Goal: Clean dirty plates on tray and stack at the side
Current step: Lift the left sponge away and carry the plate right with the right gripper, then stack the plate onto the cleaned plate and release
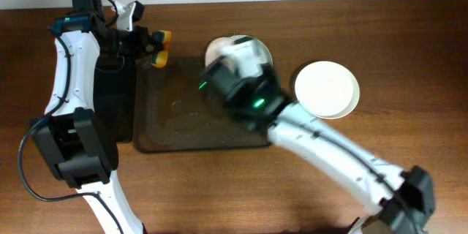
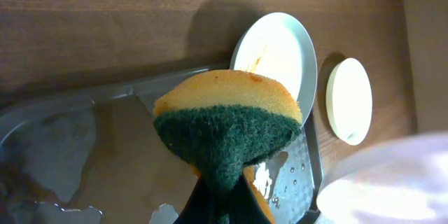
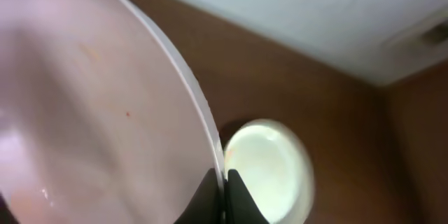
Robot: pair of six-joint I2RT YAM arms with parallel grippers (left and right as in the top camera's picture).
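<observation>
**Entry 1: held plate (image 3: 84, 98).** It is pinched by the rim in the right gripper (image 3: 225, 190), whose jaws are narrowed to the rim's thickness. The plate is steeply tilted and raised off the tray (image 1: 183, 128), which lies below and to the left of that gripper. An orange smear is visible on another plate at the tray's edge in the left wrist view.

**Entry 2: sponge (image 2: 227, 122).** It is clamped in the left gripper (image 1: 150, 45) with the yellow foam outermost and the green scourer nearer the fingers. The held plate lies ahead of this gripper and is not touched by the sponge.

**Entry 3: side stack (image 1: 327, 89).** It rests on the bench (image 1: 409, 58), just right of the right gripper. The number of plates in it cannot be told.

**Hazards judged:**
- The plate is held by a thin edge only. Sponge pressure on the face is likely to lever it, so it may pivot or slip out.
- A wet film is seen on the tray, so a slick rim is probable.
- Any smear under or beside the jaws may be left unwiped.
- The two arms are close together, so contact between them is possible during the wipe.
- An off-centre set-down could shove the side stack.
</observation>
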